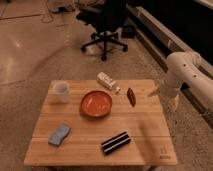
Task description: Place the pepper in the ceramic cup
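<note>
My pincer [164, 98] just beside the right edge of the counter [142, 137], fingers spread wide and empty, pepper [131, 96] lying near it beside the orange bowl [97, 104], ceramic cup [61, 91] well apart at far left.

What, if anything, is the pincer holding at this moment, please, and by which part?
Nothing. The pincer hangs open just off the right edge of the table, apart from the pepper, which lies on the tabletop.
</note>
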`<state>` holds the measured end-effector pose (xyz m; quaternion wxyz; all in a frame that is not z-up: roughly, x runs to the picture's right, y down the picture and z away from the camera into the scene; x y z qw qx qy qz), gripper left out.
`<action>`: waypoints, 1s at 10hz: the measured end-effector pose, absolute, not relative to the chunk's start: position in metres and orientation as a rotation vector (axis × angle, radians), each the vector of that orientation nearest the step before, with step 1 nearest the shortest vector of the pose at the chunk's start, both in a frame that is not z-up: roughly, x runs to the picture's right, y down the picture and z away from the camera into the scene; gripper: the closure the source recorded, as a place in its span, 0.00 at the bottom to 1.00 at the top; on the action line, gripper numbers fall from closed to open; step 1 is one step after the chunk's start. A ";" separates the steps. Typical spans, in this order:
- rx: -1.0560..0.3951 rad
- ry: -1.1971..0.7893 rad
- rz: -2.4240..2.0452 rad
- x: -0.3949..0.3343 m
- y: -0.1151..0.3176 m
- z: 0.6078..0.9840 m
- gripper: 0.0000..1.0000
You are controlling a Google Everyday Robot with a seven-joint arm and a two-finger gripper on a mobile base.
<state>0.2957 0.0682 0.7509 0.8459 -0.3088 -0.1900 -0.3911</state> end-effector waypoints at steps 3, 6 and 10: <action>-0.651 -0.401 -0.825 0.296 0.068 0.751 0.20; -0.652 -0.401 -0.825 0.296 0.068 0.751 0.20; -0.656 -0.399 -0.826 0.293 0.071 0.750 0.40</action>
